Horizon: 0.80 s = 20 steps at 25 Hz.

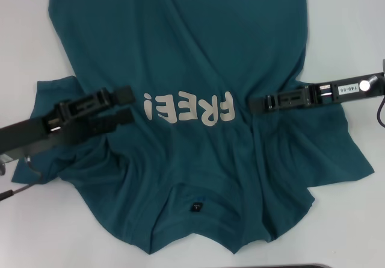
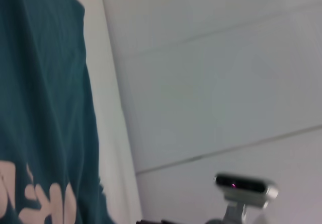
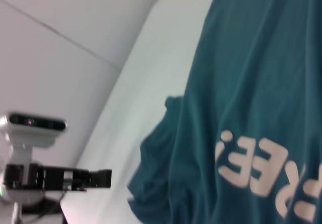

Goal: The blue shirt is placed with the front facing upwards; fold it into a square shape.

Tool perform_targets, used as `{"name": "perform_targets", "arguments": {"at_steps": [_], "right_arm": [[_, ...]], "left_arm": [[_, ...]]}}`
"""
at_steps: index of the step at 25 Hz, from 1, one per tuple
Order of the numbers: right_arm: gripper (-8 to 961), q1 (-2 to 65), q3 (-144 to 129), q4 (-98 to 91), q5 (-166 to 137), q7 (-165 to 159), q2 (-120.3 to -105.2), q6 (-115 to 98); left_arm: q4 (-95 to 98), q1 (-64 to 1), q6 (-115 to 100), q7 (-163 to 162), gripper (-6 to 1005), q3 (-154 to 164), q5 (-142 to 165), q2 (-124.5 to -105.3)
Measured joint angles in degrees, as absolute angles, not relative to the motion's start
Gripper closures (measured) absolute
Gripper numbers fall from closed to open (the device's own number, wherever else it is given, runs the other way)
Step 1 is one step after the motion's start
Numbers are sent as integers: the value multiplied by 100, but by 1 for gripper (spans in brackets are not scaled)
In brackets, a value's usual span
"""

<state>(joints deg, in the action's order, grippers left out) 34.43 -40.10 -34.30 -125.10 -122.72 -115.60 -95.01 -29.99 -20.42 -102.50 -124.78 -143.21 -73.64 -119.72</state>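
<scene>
The left gripper reaches in from the left side over the blue shirt, its two dark fingers spread a little apart, one above the other, just beside the "!" end of the cream lettering. The right gripper comes in from the right at the same height, near the "F" end of the lettering; I cannot tell if its fingers are spread or pressed together. The blue shirt lies front up on the white table, wrinkled, with its collar and small dark neck label toward the robot.
</scene>
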Motion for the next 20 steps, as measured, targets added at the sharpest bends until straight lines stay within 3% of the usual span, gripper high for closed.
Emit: {"name": "perform_targets", "arguments": {"at_steps": [4,9,20], "right_arm": [[147,3419,-3808,-3328,-12319,-12587,-11554,-9406],[147,3452,-3748,-3209,-12278,-12710,-11443,-9453],[147,3453,-3647,-3199,-12141,-12803,-11424,-9572]], "left_arm": [[-2926,-2011,-10384,-12545,49,-14661,-7404,-11977],[-2697,-2026,-10589,-12729,49,-15061,-7406,-11985],[-2984,-2078,-10485,-13144,50,-14624,-6893,-11962]]}}
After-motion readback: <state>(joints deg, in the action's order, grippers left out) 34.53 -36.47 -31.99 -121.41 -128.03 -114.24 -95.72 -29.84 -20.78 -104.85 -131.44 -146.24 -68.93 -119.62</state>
